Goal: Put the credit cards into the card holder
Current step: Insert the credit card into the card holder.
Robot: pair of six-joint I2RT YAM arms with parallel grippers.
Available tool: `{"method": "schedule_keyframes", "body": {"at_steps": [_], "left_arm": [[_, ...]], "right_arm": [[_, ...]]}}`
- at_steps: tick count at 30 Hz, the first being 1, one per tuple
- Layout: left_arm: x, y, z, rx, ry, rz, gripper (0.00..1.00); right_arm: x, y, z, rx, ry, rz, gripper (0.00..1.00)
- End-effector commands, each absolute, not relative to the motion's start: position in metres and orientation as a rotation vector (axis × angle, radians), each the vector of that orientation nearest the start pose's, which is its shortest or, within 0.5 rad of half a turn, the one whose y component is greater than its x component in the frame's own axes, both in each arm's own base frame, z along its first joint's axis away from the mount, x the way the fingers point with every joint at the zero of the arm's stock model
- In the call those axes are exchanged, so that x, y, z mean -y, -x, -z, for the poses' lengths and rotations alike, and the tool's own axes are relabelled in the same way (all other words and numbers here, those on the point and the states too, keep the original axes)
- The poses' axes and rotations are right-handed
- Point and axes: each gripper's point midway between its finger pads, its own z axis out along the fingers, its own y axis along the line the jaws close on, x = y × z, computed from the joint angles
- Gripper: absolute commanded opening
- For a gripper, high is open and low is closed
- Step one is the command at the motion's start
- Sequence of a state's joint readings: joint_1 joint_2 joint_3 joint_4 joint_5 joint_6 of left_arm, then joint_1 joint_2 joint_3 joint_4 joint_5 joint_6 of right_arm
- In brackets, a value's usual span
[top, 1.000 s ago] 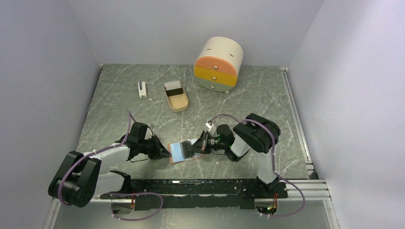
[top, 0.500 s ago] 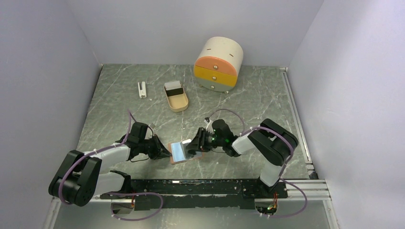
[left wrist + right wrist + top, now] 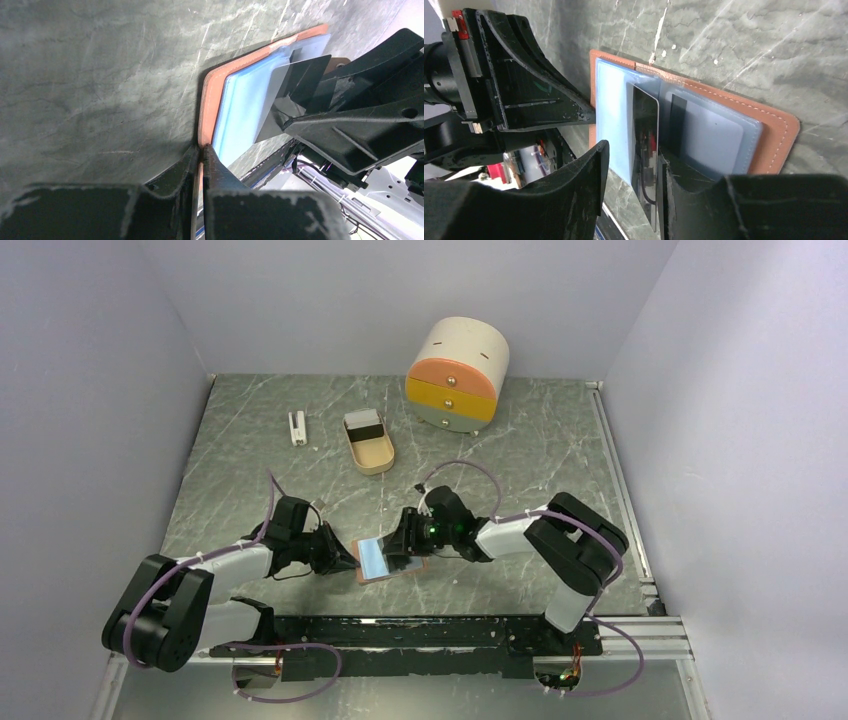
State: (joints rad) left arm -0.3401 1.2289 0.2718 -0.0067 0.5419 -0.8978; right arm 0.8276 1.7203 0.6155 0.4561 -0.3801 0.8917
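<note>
**Location.** The card holder [image 3: 375, 558] lies open and flat on the worktop [image 3: 480, 440] at about 6 o'clock, close to the arm bases, with its inner side up.

**Appearance.** The cover is salmon-pink and leather-like, with pale stitching round the border. Inside are clear, shiny, bluish sleeves. A grey-white card [image 3: 711, 137] with a dark stripe sits inside one sleeve. A glossy dark card [image 3: 646, 150] stands on edge over the middle of the sleeves. I cannot tell whether its lower edge has entered a pocket.

**Fingers.** The left fingers [image 3: 207, 162] are together, clamped on the cover's edge at the holder's 9 o'clock side. The right fingers [image 3: 584, 185] reach in from about 3 o'clock and stand apart astride the dark card. The card is close against one finger, touching or not I cannot say, with a plain gap to the other. It is not pinched.

**Handling, as judged.**
- The cards look light, thin, stiff and slick. They are best pinched across the flat faces at one short end, leaving the leading edge free.
- The holder looks soft and light enough to slide, so it needs the edge clamp.
- The limp sleeves may buckle if a card goes in askew.
</note>
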Motion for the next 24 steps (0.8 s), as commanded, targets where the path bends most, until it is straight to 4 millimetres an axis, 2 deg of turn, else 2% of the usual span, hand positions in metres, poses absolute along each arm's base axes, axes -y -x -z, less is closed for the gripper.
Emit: {"method": "schedule_keyframes", "body": {"at_steps": [1,6,13,16,19,24], "left_arm": [[0.187,-0.166,-0.011,-2.693,0.511,1.149,0.09],[0.188,-0.166,-0.011,-2.693,0.513,1.158,0.09],[0.187,-0.166,-0.012,-2.689,0.51,1.155,0.09],[0.188,-0.165,-0.012,-2.689,0.509,1.162,0.09],[0.188,-0.165,-0.011,-2.691,0.512,1.163,0.09],[0.187,-0.165,-0.011,-2.692,0.51,1.157,0.09]], "right_arm": [[-0.314,-0.175,0.019,-2.694,0.135,-0.988,0.42],[-0.298,-0.18,0.024,-2.715,0.165,-0.825,0.43],[-0.281,-0.188,0.021,-2.72,0.222,-0.659,0.46],[-0.278,-0.189,0.02,-2.717,0.235,-0.633,0.47],[-0.282,-0.188,0.016,-2.703,0.239,-0.678,0.46],[-0.281,-0.187,0.012,-2.688,0.224,-0.69,0.38]]}}
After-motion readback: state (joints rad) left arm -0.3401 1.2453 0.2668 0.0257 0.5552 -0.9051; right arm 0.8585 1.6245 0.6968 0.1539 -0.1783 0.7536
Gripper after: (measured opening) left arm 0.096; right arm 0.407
